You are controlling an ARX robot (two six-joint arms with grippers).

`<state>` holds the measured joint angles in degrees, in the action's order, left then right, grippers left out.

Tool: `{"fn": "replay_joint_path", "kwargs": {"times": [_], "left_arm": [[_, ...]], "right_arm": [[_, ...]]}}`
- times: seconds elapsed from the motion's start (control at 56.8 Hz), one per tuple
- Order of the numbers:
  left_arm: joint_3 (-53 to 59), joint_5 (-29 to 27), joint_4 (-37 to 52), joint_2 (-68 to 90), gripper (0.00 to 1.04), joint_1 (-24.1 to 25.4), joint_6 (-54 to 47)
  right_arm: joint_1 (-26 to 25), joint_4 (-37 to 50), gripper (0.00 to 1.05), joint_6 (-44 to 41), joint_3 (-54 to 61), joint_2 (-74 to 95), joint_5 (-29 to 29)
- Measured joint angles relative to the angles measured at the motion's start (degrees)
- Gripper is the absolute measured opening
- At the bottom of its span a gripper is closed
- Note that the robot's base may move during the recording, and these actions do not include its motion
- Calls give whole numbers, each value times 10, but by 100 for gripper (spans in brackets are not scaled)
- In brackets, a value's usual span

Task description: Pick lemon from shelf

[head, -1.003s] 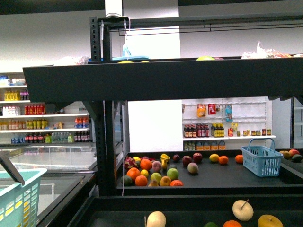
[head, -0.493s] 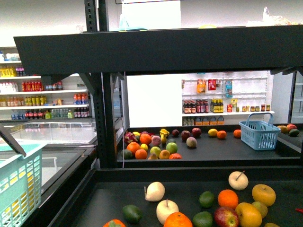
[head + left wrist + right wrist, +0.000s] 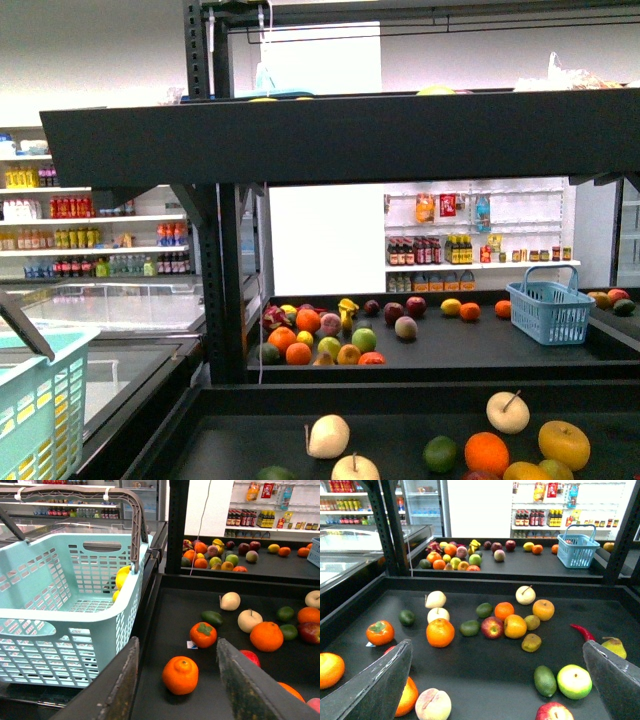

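The black shelf (image 3: pixel 485 675) spread wide beneath both arms, its near deck strewn with mixed fruit, and a teal basket (image 3: pixel 75 605) stood just beside its edge on the left. The left claw (image 3: pixel 180 692) hung wide open and empty over the near deck, an orange (image 3: pixel 180 675) lying between its fingers but apart from them. The right claw (image 3: pixel 492 690) gaped just as wide, holding nothing. The lemon (image 3: pixel 452 307) lay on the near deck, close by the right claw's right finger, with a red chili and a cut green fruit near it. It showed as a greenish-yellow fruit with its nub in plain sight, partly hidden by the finger.
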<state>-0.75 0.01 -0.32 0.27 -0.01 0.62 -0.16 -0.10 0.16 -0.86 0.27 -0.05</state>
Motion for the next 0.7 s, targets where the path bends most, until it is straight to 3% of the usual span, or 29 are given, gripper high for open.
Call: {"fn": "replay_joint_path", "kwargs": {"times": [0.158,0.704], "left_arm": [[0,0,0,0,98,0,0],[0,0,0,0,97,0,-1]], "right_arm": [[0,0,102,0,0,0,0],[0,0,102,0,0,0,0]]}}
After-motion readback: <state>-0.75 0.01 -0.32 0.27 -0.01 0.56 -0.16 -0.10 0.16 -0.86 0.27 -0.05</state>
